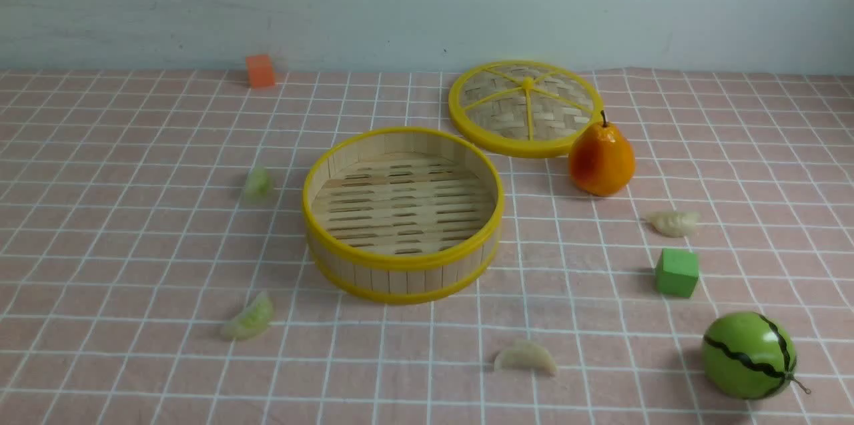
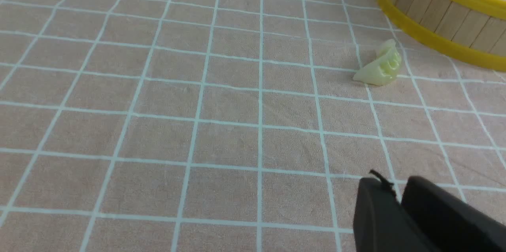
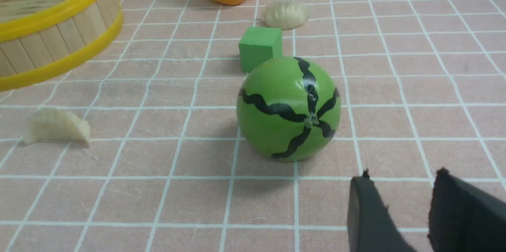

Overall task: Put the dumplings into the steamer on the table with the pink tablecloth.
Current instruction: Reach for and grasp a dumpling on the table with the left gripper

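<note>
- The left claw [image 2: 395, 188] is slightly open and holds nothing.
- The right claw [image 3: 401, 180] is open, near the watermelon [image 3: 288, 109].
- Four dumplings [image 1: 250, 318] lie on the counter [image 1: 100, 211] around the steamer [image 1: 400, 263].

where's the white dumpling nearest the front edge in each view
Front view: the white dumpling lies low in the picture, right of centre, nearer the camera than the steamer.
Left wrist view: not in it; only a green dumpling lies near the steamer there.
Right wrist view: on the cloth, between the steamer's wall and the watermelon.
Shared landmark: the steamer's yellow-rimmed wall, in all three.
</note>
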